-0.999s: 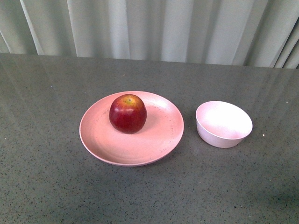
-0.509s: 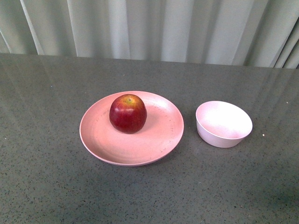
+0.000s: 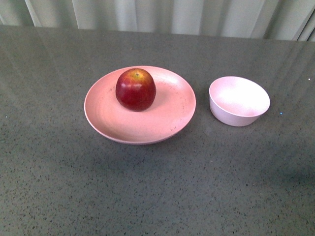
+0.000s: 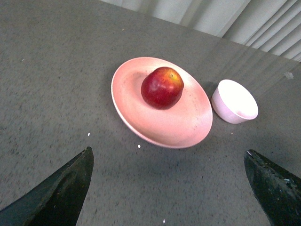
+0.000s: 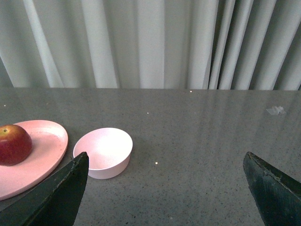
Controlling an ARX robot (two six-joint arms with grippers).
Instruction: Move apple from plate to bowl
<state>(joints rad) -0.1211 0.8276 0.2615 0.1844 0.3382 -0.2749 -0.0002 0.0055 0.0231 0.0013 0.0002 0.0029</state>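
Note:
A dark-red apple point(image 3: 136, 89) with a yellow-orange top sits on the wide pale-pink plate point(image 3: 110, 123), toward its far side. To the right of the plate stands the small pale-pink bowl point(image 3: 239, 101), upright with nothing in it. No gripper shows in the front view. In the left wrist view the apple point(image 4: 162, 87), plate point(image 4: 174, 129) and bowl point(image 4: 234, 101) lie ahead of my open left gripper point(image 4: 170, 162), well apart from it. In the right wrist view my right gripper point(image 5: 165, 162) is open over bare table, with the bowl point(image 5: 103, 153) beside one of its fingers point(image 5: 61, 195) and the apple point(image 5: 14, 144) at the edge.
The grey speckled table point(image 3: 162, 191) stretches around plate and bowl. Pale curtains point(image 3: 162, 14) hang behind its far edge.
The front view has tilted downward: plate, apple and bowl sit higher in the picture and less curtain shows. The objects themselves have not moved.

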